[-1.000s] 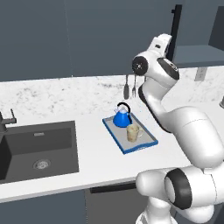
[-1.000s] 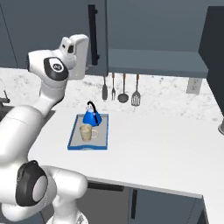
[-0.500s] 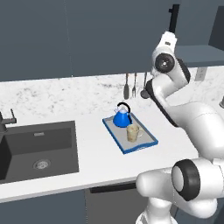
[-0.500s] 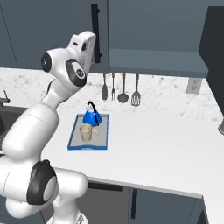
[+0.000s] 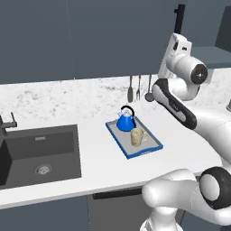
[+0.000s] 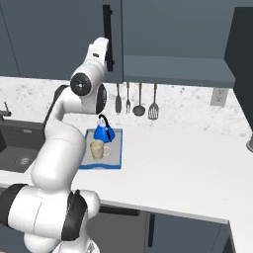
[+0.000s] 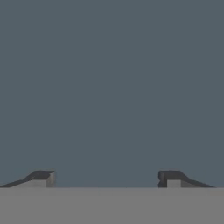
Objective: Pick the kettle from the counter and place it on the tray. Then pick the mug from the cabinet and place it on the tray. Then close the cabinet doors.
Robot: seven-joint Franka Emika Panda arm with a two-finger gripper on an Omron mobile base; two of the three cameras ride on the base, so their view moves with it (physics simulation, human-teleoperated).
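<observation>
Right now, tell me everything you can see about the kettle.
The kettle is small, rounded and glossy bright blue, with a thin black arched handle over the top. It stands upright on the far end of the blue-rimmed tray, just behind the beige mug and close beside it. Nothing is holding it.

The bright blue kettle stands upright on the blue-rimmed tray, its black arched handle up — well below the raised hand. The beige mug stands just beside it on the same tray, nearer the counter edge. The slate-blue cabinet door with its black bar handle lies right at the hand — seemingly almost shut, though the seam is hard to read.
</observation>
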